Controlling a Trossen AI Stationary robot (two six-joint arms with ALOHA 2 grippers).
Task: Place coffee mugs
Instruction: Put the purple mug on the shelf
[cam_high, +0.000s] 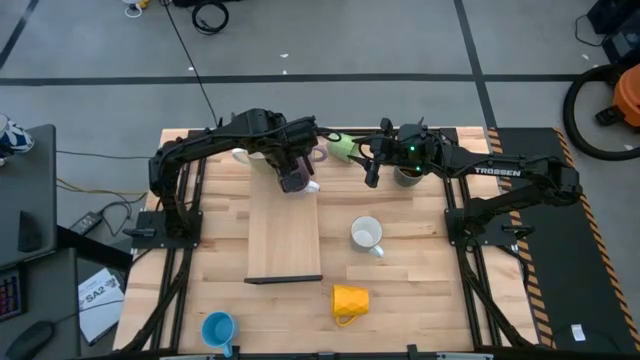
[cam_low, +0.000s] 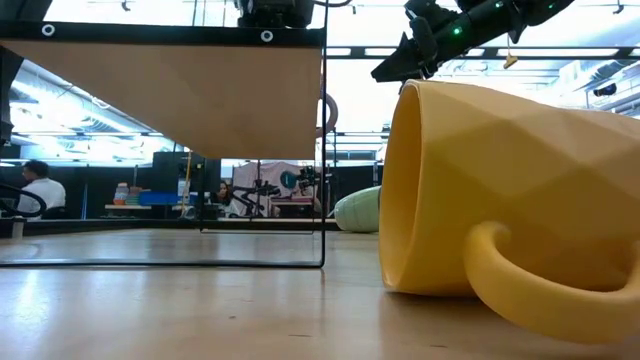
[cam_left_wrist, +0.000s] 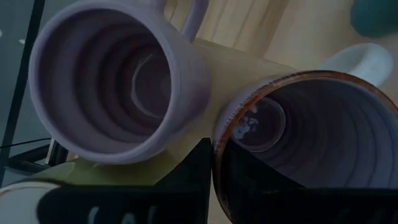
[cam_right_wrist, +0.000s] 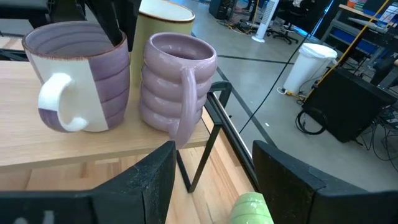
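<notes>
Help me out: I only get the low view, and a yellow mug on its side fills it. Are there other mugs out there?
Observer: Yes. From above, a white mug and a blue mug stand upright on the table.
Operator: What's the left claw doing?
Observer: The left claw is shut on the rim of a purple-and-white mug on the raised wooden shelf, beside a lavender mug.
Operator: And the right one?
Observer: The right claw hangs open close to a green mug.

The floor (cam_high: 400, 40) is grey with dark lines. A white bin (cam_right_wrist: 309, 65) stands on it. Black cables (cam_high: 210, 16) lie there. The desk (cam_high: 420, 290) is light wood.
</notes>
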